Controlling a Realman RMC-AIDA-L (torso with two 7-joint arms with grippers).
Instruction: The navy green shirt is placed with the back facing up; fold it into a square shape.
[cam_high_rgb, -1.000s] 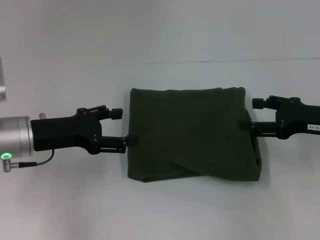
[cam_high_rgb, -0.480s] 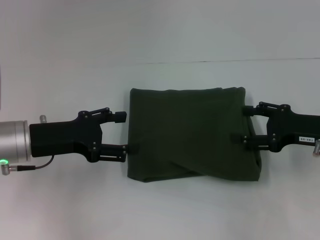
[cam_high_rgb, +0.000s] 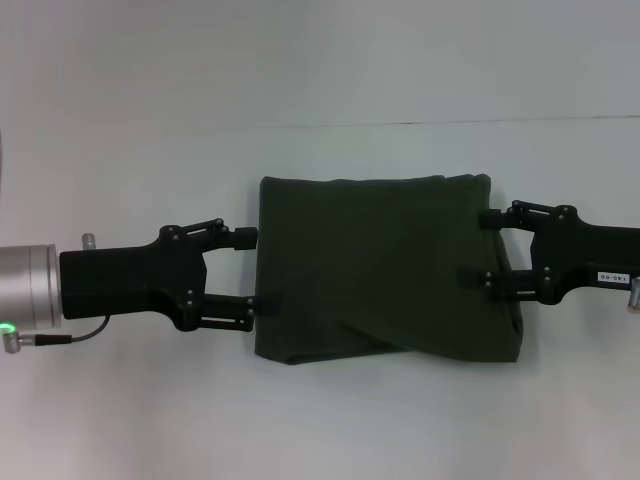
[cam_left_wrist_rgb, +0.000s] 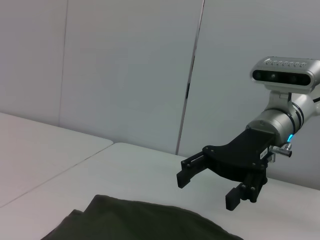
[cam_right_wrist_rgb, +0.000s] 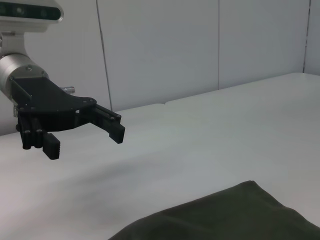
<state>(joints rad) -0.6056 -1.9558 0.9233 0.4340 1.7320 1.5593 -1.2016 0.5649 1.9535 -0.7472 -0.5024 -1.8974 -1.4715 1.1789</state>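
The navy green shirt (cam_high_rgb: 385, 268) lies folded into a rough rectangle in the middle of the white table; it also shows in the left wrist view (cam_left_wrist_rgb: 140, 222) and the right wrist view (cam_right_wrist_rgb: 235, 215). My left gripper (cam_high_rgb: 256, 269) is open at the shirt's left edge, fingers spread, holding nothing. My right gripper (cam_high_rgb: 480, 246) is open over the shirt's right edge, holding nothing. The left wrist view shows the right gripper (cam_left_wrist_rgb: 207, 187) open above the table. The right wrist view shows the left gripper (cam_right_wrist_rgb: 85, 137) open above the table.
The white table (cam_high_rgb: 320, 420) spreads on all sides of the shirt. A seam (cam_high_rgb: 400, 124) runs across the table behind the shirt. Pale wall panels (cam_left_wrist_rgb: 130, 70) stand beyond the table.
Both grippers have stayed open, and the left one has lifted a little. The right gripper moved left over the shirt's right edge. The shirt has not moved.
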